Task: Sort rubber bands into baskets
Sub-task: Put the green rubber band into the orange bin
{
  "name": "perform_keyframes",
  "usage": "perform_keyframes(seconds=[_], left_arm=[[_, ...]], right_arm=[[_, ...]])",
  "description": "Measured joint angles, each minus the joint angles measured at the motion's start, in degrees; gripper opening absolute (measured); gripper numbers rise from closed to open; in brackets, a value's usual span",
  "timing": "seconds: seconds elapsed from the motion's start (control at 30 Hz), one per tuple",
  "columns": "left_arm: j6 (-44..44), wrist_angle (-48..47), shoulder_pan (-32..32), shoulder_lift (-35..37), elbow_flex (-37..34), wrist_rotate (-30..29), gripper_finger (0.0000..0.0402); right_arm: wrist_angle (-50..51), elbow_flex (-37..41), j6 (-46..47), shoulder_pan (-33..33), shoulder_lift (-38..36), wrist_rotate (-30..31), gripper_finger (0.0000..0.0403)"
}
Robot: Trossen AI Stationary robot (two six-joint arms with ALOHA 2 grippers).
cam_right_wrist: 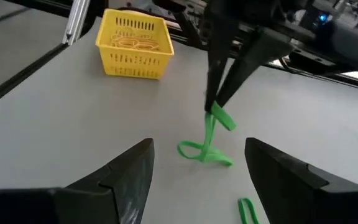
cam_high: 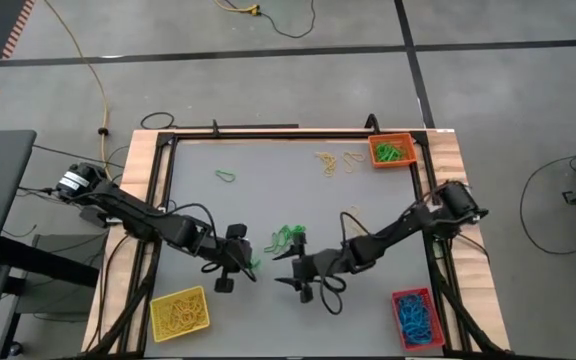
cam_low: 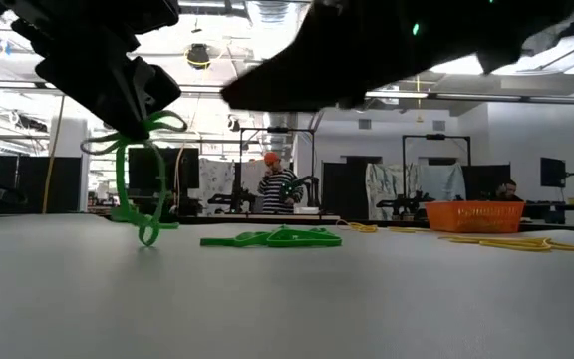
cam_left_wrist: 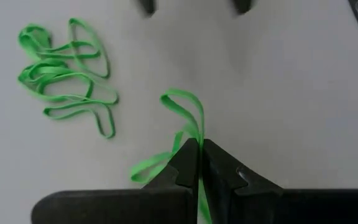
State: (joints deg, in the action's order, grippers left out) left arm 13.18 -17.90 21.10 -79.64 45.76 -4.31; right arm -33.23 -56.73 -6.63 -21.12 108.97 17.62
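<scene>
Green rubber bands [cam_left_wrist: 182,134] pinched in left gripper [cam_left_wrist: 199,163] fingers, lower loops touching table [cam_left_wrist: 291,93]

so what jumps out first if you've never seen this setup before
The left gripper, shut on green rubber bands and lifting them off the grey table near its middle, with the open right gripper just beside it. Next, a loose pile of green bands lying between the arms, and three bright baskets: yellow front left, red front right, orange back right.
</scene>
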Motion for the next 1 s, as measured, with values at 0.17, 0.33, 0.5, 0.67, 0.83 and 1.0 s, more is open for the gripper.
perform_keyframes(seconds=[0.17,0.33,0.5,0.67,0.83,1.0], left_arm=[[-2.36,2.72,-0.02,0.0,0.0,2.4,0.0],[-3.46,4.17,-0.02,-0.12,0.0,3.16,0.0],[-3.28,3.93,-0.02,-0.24,-0.02,3.95,0.0],[-3.25,3.87,-0.02,-0.24,-0.02,4.03,0.0],[-3.5,4.51,-0.04,-0.24,-0.02,4.4,0.0],[-3.91,5.98,-0.04,-0.24,-0.02,5.56,0.0]], right_arm=[[-0.71,-1.83,-1.4,1.76,3.2,-2.0,0.0281],[-0.38,-5.99,-4.74,2.11,6.22,-2.46,0.0281],[-0.81,-8.3,-7.46,2.09,6.68,-2.17,0.0272],[-0.44,-8.74,-8.74,1.71,6.68,-1.19,0.0224],[1.06,-8.74,-8.02,1.68,6.68,-1.63,0.0154],[1.19,-8.74,-7.99,1.72,6.68,-2.55,0.0111]])
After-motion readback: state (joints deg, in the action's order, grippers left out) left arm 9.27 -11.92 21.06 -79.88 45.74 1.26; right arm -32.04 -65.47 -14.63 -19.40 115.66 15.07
